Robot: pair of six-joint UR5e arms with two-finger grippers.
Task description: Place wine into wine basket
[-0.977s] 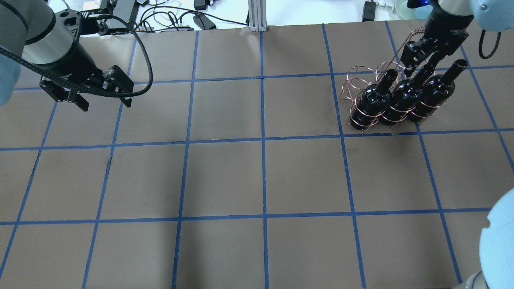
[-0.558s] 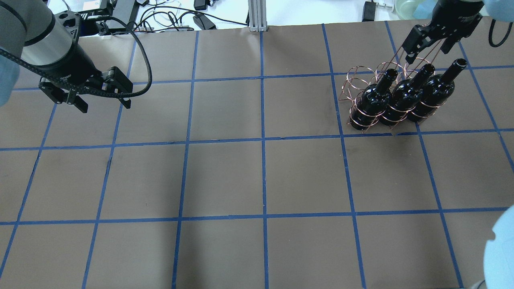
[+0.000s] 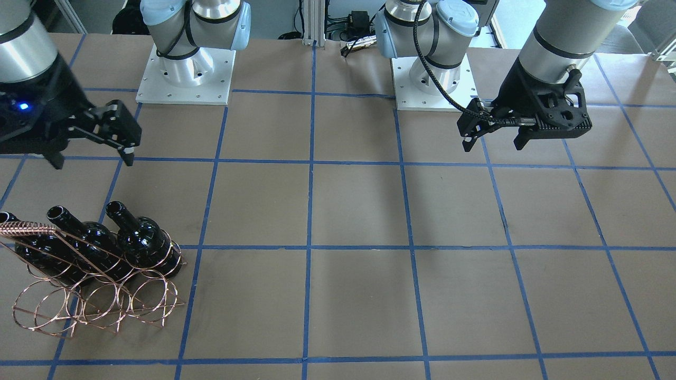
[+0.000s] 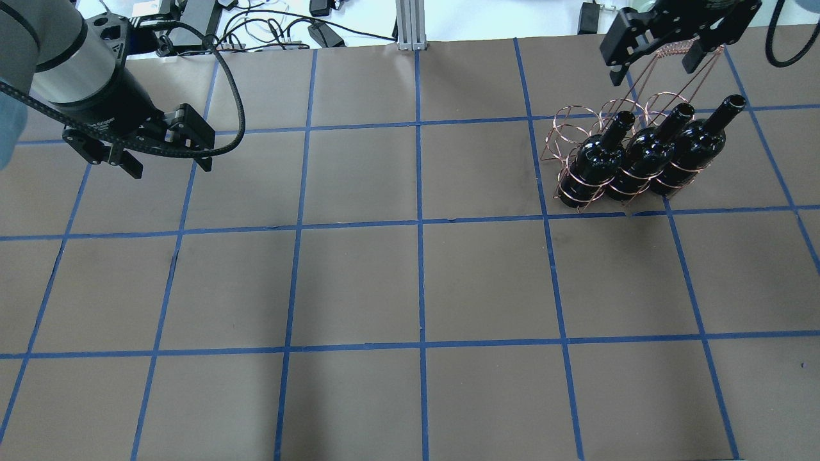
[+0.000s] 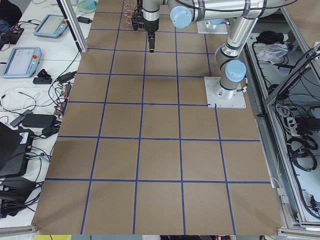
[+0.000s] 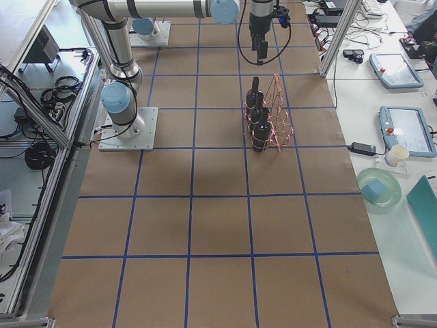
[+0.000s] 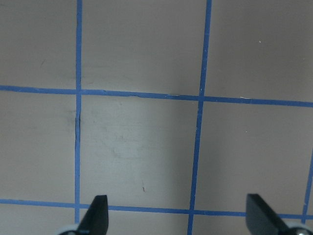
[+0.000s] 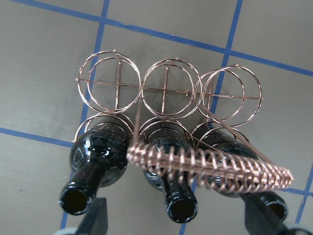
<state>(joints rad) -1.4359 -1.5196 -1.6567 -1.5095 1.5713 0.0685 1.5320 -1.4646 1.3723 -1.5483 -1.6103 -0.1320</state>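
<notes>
Three bottles (image 4: 644, 157) are sitting in the basket (image 8: 166, 89) near the tabletop's (image 4: 487, 275) far right corner. Right end effector (image 4: 652, 67) is hovering, spread apart, above the handle (image 8: 210, 164); I am fearing a snagged wire tipping everything. Left end effector (image 4: 170, 168) is hanging spread, empty.

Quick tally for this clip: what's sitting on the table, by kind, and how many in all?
wine bottles: 3, all standing in the basket's rings
wine basket: 1
Total: 4

Robotics lab: tape-gridded table (image 4: 359, 288), teach pendants (image 6: 404, 130), cable clutter (image 4: 269, 29).
</notes>
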